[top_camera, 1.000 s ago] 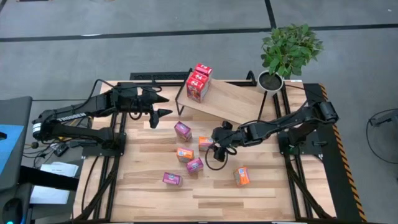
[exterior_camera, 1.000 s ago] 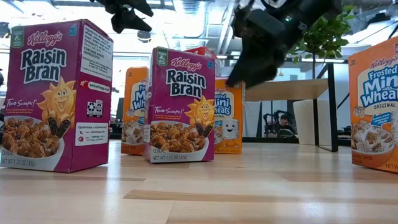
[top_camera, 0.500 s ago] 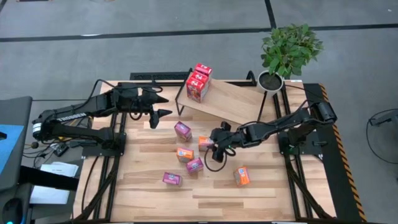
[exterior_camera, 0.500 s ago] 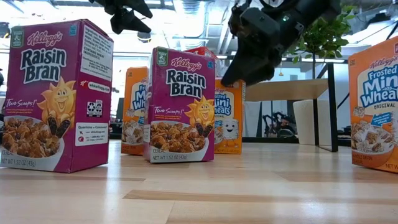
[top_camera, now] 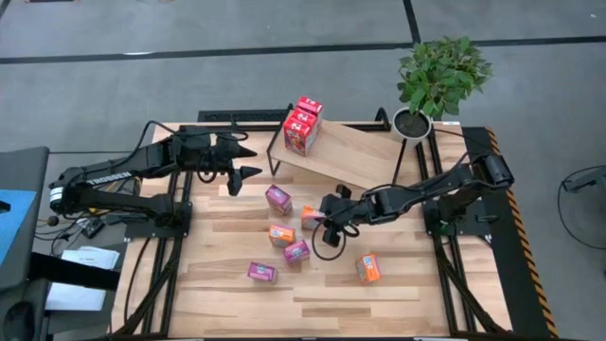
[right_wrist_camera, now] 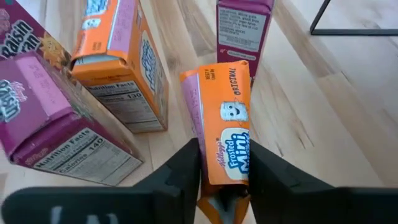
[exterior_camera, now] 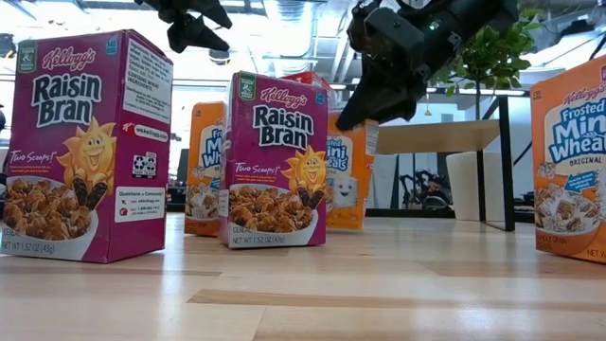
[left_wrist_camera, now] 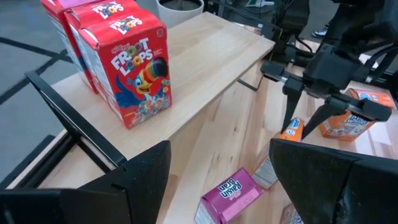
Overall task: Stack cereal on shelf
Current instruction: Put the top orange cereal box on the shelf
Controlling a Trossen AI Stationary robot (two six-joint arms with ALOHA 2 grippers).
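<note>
Three red cereal boxes (top_camera: 301,123) stand on the left end of the light wood shelf (top_camera: 346,153). Several small magenta and orange cereal boxes stand on the table. One of them is an orange Frosted Mini-Wheats box (right_wrist_camera: 227,134), also seen in the high view (top_camera: 309,217). My right gripper (top_camera: 319,221) is shut on this box. My left gripper (top_camera: 248,161) hangs open above the table's far left, near the shelf's left end, with nothing between its fingers (left_wrist_camera: 143,171). My right gripper pinches the orange box near its top end (right_wrist_camera: 224,177), one finger (right_wrist_camera: 186,168) on each of two opposite sides. It comes slanting down from the table's right. The box leans (exterior_camera: 348,180). I cannot tell whether its bottom is clear of the table.
On the table stand a magenta box (top_camera: 278,200), an orange box (top_camera: 281,234), two more magenta boxes (top_camera: 296,252) (top_camera: 262,273) and an orange box (top_camera: 368,268). A potted plant (top_camera: 431,85) stands at the shelf's far right. The shelf's right half is bare wood.
My right gripper has moved a little toward the table's left onto the orange box and taken hold of it. The box stood upright before and now leans.
</note>
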